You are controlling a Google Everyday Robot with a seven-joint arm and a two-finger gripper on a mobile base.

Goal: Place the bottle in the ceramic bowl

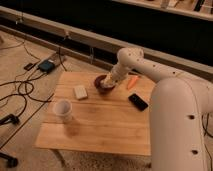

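The ceramic bowl (101,81), round and dark maroon, sits on the far middle of the wooden table (100,127). My gripper (110,83) reaches down from the white arm (131,59) to the bowl's right rim, partly over its inside. I cannot make out the bottle; it is hidden at the gripper or inside the bowl.
A white cup (63,109) stands near the table's left front. A pale block (80,92) lies left of the bowl. An orange object (132,81) and a black phone (138,101) lie to the bowl's right. Cables and a box (47,65) lie on the floor at left.
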